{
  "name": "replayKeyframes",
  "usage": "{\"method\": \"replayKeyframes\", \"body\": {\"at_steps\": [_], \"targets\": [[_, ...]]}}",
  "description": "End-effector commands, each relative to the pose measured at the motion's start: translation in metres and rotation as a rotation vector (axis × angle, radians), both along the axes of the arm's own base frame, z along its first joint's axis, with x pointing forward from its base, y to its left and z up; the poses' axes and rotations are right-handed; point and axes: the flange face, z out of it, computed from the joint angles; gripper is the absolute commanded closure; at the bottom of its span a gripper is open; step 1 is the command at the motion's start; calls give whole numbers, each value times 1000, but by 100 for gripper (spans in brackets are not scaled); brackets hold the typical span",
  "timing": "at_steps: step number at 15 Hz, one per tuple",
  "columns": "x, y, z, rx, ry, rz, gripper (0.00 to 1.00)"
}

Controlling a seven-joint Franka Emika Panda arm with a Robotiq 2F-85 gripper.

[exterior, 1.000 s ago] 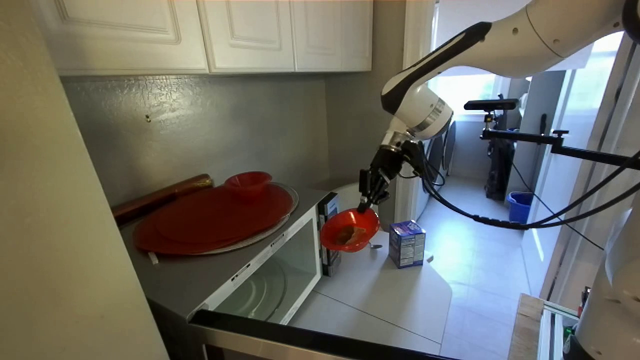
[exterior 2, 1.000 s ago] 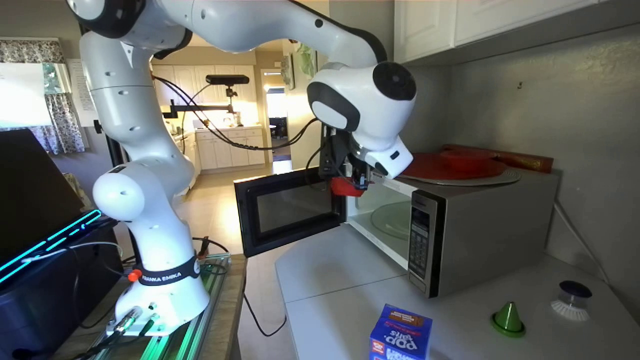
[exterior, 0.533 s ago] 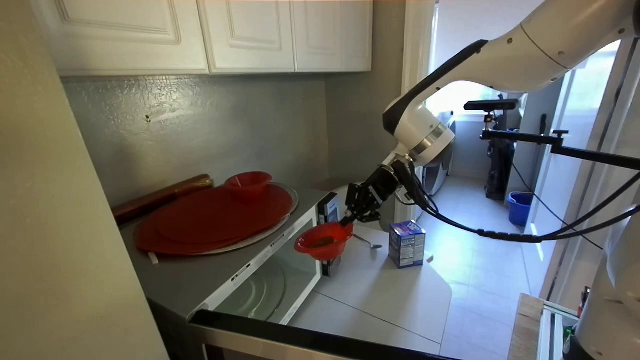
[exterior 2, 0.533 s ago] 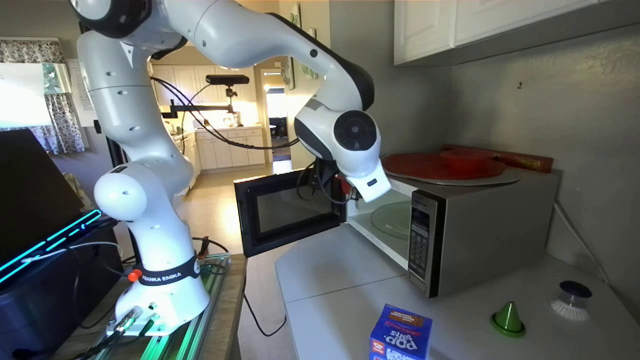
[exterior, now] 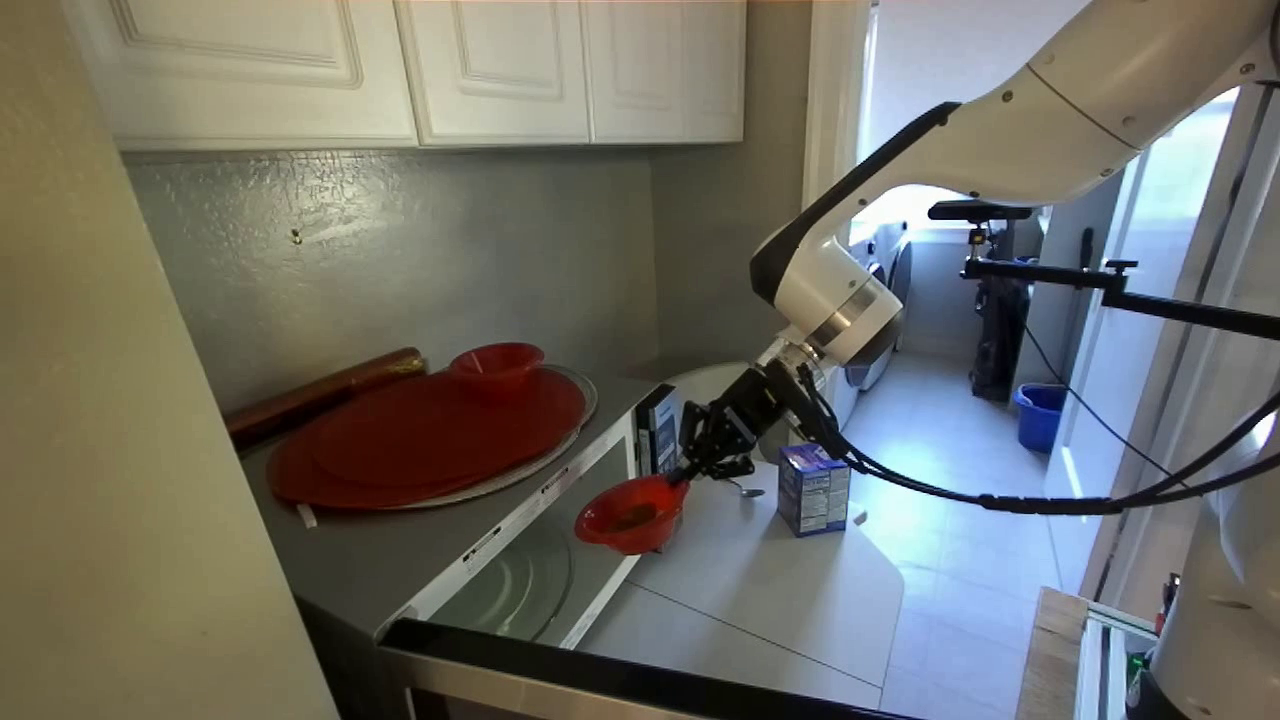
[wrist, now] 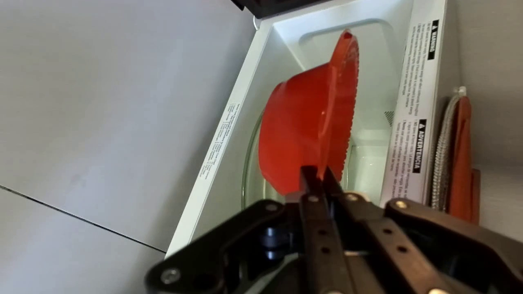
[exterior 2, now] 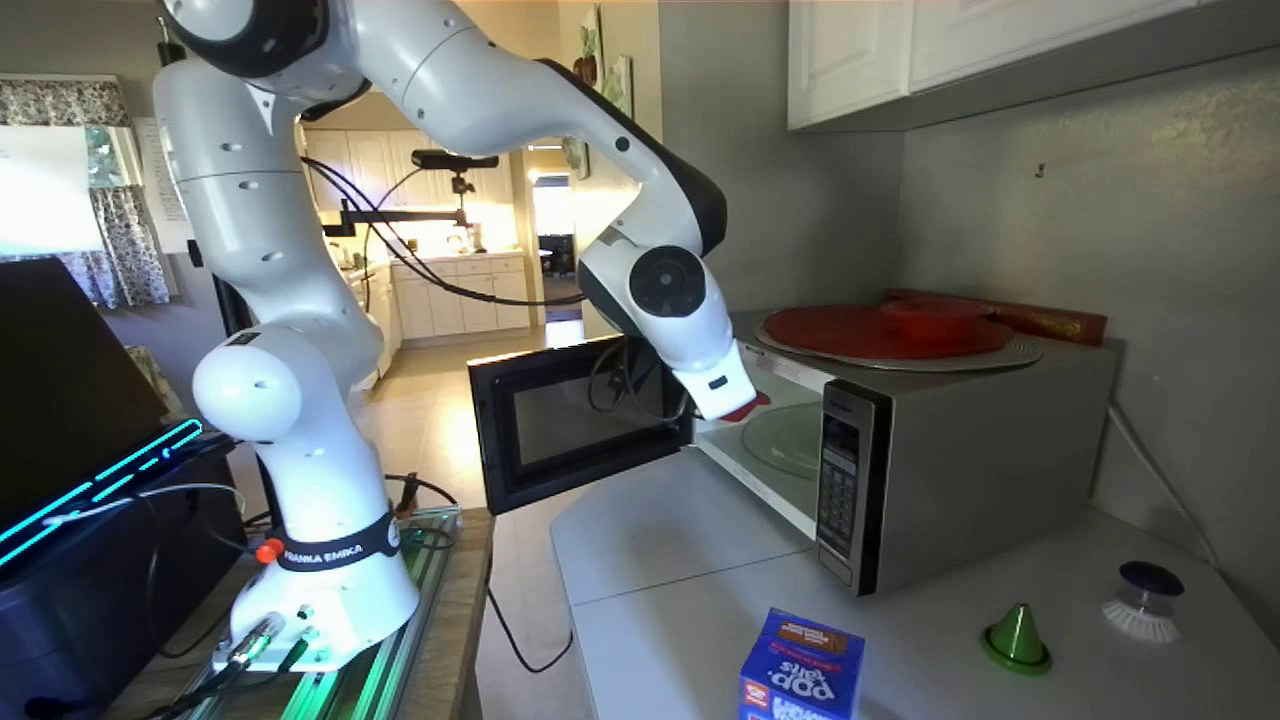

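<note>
Holding: one red bowl [wrist: 292, 130] before open microwave [exterior 2: 1000, 470] | Claw [wrist: 320, 173]: closed, I am pinching its rim [wrist: 335, 118] | Blue box [exterior 2: 803, 665]: standing on table [exterior 2: 680, 520], well apart

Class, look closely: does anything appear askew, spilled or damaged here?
The red discs atop the microwave look askew: stacked off-centre, baring the silvery disc beneath. The red bowl in the gripper may tilt slightly. No spill or damage shows.

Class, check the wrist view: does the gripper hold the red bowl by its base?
No, the gripper pinches the red bowl by the edge of its rim.
</note>
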Motion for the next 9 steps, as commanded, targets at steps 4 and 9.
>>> {"method": "replayKeyframes", "body": {"at_steps": [4,9], "targets": [[1,3,-11,11,9,-17,99],[2,8,-36,60,-29,-57,99]]}}
